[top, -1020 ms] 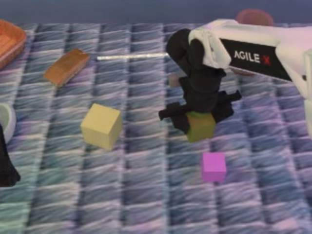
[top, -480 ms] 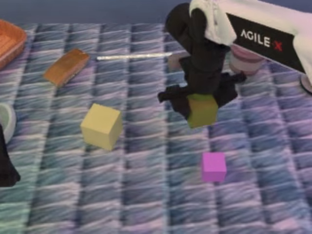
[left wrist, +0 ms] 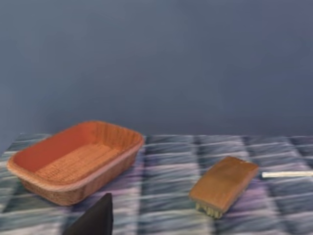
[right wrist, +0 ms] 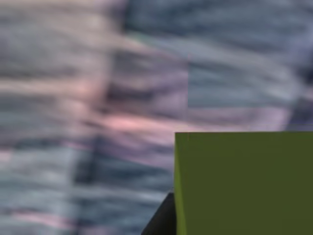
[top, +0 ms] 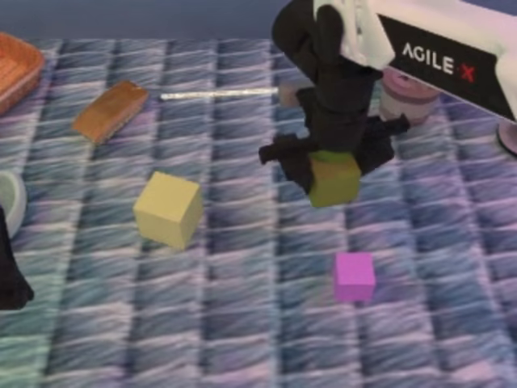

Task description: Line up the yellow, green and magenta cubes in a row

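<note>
Holding: right gripper [top: 329, 166] clamped on the green cube [top: 334, 179], lifted off the surface [top: 242, 323], likely for carrying into the row.
Yellow cube [top: 167, 209]: on the surface, left of centre.
Magenta cube [top: 355, 276]: on the surface, nearer the front than the green cube.
Left gripper [top: 10, 279]: parked at the left edge; cannot tell its fingers.
Basket [left wrist: 73, 164]: far left corner, nothing inside.
Brush [left wrist: 223, 185]: beside the basket, untouched.

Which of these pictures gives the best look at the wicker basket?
The left wrist view: the whole basket shows there, rim, sides and orange inside, standing on the checked cloth. The top view catches only one corner of it at its left edge. The right wrist view shows none of it.
</note>
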`<action>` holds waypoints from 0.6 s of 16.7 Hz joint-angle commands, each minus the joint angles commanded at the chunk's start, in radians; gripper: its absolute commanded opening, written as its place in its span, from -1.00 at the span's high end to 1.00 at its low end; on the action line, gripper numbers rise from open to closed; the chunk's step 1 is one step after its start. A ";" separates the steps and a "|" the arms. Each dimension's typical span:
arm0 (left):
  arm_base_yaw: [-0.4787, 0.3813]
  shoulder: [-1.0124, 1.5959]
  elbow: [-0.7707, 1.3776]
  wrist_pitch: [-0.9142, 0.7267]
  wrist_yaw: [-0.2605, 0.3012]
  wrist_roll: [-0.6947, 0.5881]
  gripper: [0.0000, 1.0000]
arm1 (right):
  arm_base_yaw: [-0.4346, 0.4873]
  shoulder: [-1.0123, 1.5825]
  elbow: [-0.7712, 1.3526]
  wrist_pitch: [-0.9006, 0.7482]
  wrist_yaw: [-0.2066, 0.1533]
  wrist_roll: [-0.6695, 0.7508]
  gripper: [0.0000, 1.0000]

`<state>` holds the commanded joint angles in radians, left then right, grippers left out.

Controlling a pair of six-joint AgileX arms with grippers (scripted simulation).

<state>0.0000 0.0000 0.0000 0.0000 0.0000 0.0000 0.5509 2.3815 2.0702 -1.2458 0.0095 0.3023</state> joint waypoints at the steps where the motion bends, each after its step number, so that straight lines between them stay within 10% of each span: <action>1: 0.000 0.000 0.000 0.000 0.000 0.000 -1.00 | 0.012 -0.016 -0.021 0.005 0.000 0.030 1.00; 10: 0.000 0.000 0.000 0.000 0.000 0.000 -1.00 | 0.184 -0.221 -0.299 0.076 0.005 0.419 1.00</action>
<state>0.0000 0.0000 0.0000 0.0000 0.0000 0.0000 0.7345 2.1608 1.7707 -1.1703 0.0143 0.7218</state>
